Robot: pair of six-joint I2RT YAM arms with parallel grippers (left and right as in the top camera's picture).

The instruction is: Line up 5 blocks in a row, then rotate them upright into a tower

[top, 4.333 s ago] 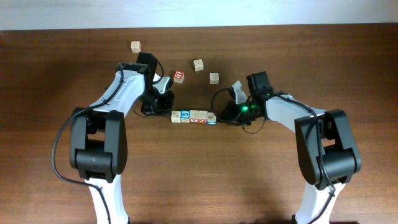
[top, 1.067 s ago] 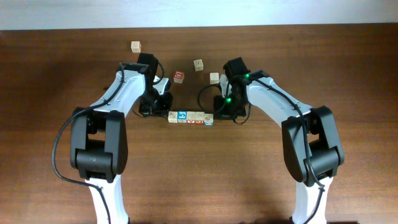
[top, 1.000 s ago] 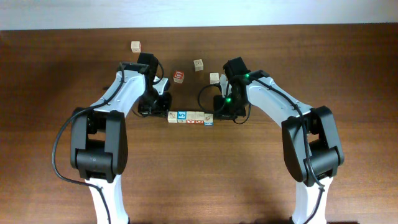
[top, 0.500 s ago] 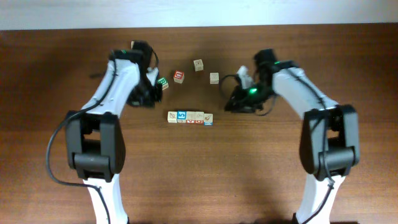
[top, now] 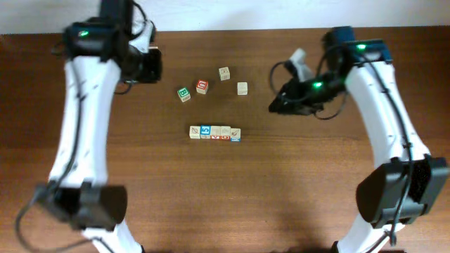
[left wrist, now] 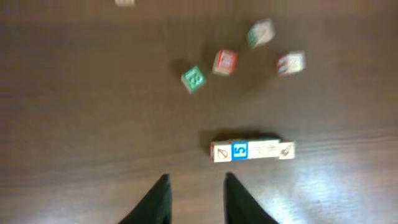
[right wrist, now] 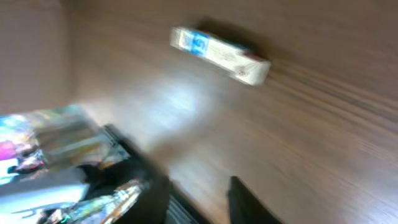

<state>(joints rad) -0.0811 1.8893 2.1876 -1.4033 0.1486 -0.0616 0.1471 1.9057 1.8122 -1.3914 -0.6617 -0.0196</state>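
Several pale letter blocks lie end to end in a row at mid-table, also seen in the left wrist view and, blurred, in the right wrist view. Behind the row lie loose blocks: a green-faced one, a red-faced one and two pale ones. My left gripper hangs high at the far left, open, with nothing between its fingers. My right gripper is raised to the right of the blocks, open and empty.
Another pale block shows at the top edge of the left wrist view. The dark wooden table ends at a pale wall along the back. Both arms rise from the near edge at left and right.
Both arms have lifted up and outward from the ends of the row. The left gripper has opened, and the green-faced block now lies loose left of the red one.
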